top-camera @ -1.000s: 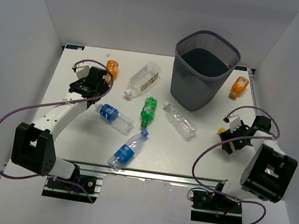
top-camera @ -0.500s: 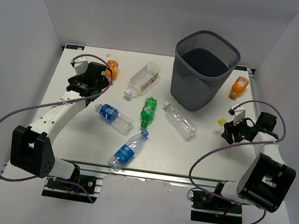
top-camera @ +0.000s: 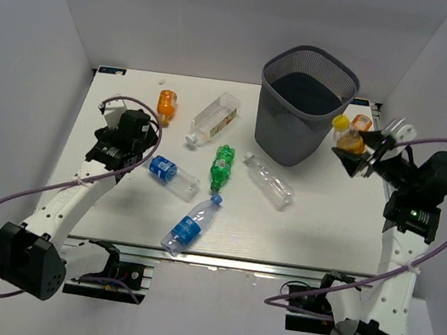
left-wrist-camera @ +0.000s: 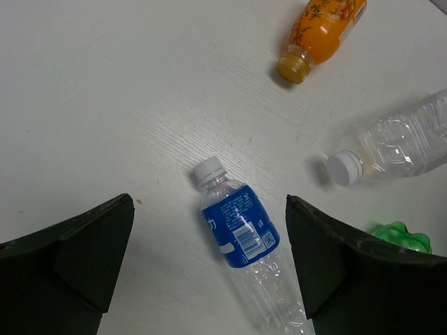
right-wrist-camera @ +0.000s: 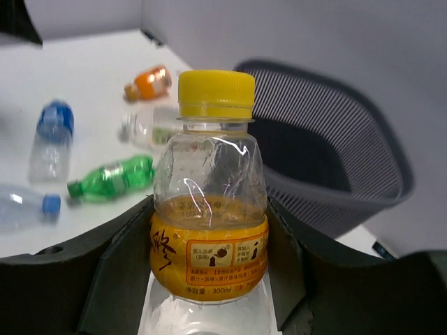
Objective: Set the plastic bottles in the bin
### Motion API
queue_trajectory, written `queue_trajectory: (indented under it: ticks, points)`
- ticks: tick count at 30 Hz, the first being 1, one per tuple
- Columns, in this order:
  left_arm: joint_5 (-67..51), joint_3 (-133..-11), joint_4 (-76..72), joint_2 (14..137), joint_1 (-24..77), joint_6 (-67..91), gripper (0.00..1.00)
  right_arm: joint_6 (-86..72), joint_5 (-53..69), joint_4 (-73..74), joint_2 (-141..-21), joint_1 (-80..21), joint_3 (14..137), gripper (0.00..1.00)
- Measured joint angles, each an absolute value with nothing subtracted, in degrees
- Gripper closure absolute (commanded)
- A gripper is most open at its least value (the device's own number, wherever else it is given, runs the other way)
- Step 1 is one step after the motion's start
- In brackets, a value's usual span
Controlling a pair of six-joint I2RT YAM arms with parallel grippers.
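Observation:
The dark grey mesh bin (top-camera: 306,104) stands at the back of the table. My right gripper (top-camera: 353,149) is shut on an upright plastic bottle (right-wrist-camera: 209,230) with a yellow cap (top-camera: 341,122) and orange label, raised just right of the bin's rim (right-wrist-camera: 328,164). Over the table's left part my left gripper (top-camera: 138,140) hangs open. A clear bottle with a blue label (left-wrist-camera: 241,227) lies on the table below and between its fingers, untouched. Other bottles lie loose: orange (top-camera: 166,103), squarish clear (top-camera: 216,116), green (top-camera: 222,166), plain clear (top-camera: 270,181), a second blue-labelled one (top-camera: 188,228).
Another orange bottle (top-camera: 362,121) lies on the table right of the bin, partly behind the held one. White walls close in the table on the left, back and right. Purple cables loop off both arms.
My right gripper shut on the yellow-capped bottle low at the table's right side and rose with it toward the bin. The left arm drew back a little toward the near left, still open.

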State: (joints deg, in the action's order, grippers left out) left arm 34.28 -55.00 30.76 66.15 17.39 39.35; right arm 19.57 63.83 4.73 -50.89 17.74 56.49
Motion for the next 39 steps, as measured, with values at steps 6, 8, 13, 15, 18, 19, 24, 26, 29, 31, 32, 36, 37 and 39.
queue_trajectory:
  ticks: [6, 8, 13, 15, 18, 19, 24, 26, 29, 31, 32, 36, 37, 39]
  points:
    - [31.6, -52.1, 29.7, 63.2, 17.4, 39.7, 0.02, -1.7, 56.4, -13.2, -62.5, 9.0, 67.9, 0.77]
    - [28.9, -50.1, 28.2, 61.8, 17.5, 40.0, 0.02, -3.3, 51.5, -12.7, -66.9, 4.3, 73.3, 0.77]
    - [22.3, -45.1, 24.7, 58.9, 17.8, 41.0, 0.02, -7.2, 41.9, -10.5, -77.9, -3.0, 86.1, 0.74]
    - [20.3, -44.0, 23.6, 58.3, 17.8, 41.3, 0.02, -6.9, 37.1, -6.6, -84.6, -5.5, 93.0, 0.62]
    - [18.3, -42.4, 21.8, 57.1, 17.9, 41.6, 0.02, -5.6, 30.5, -0.4, -93.6, -8.0, 101.0, 0.43]
    - [17.8, -41.8, 21.5, 56.8, 17.9, 41.7, 0.02, -5.3, 28.6, 1.3, -95.5, -8.5, 101.9, 0.35]
    - [15.1, -39.6, 19.6, 56.4, 17.9, 42.1, 0.02, -2.1, 19.8, 11.3, -101.4, -9.6, 102.9, 0.11]
    - [13.1, -38.4, 17.7, 56.4, 17.9, 42.2, 0.02, 1.1, 17.2, 14.3, -101.4, -10.3, 102.9, 0.11]
    - [10.8, -37.1, 15.9, 56.6, 17.9, 42.3, 0.02, 6.8, 13.2, 17.5, -99.6, -13.4, 103.4, 0.11]
    - [9.7, -37.1, 14.9, 57.0, 17.9, 42.2, 0.02, 10.3, 9.6, 19.0, -97.6, -17.1, 103.4, 0.11]
    - [9.4, -37.1, 14.4, 57.1, 17.9, 42.2, 0.02, 11.6, 8.3, 19.7, -96.4, -18.8, 103.4, 0.11]
    - [8.1, -37.1, 12.9, 57.7, 17.9, 42.2, 0.02, 13.7, 7.0, 19.5, -88.8, -25.4, 98.5, 0.11]
    - [7.8, -37.1, 12.6, 58.0, 17.9, 42.2, 0.02, 13.6, 7.3, 19.4, -85.8, -26.6, 95.4, 0.11]
    - [6.9, -37.1, 11.9, 58.5, 17.9, 42.2, 0.02, 12.8, 7.9, 18.3, -79.9, -29.0, 87.9, 0.11]
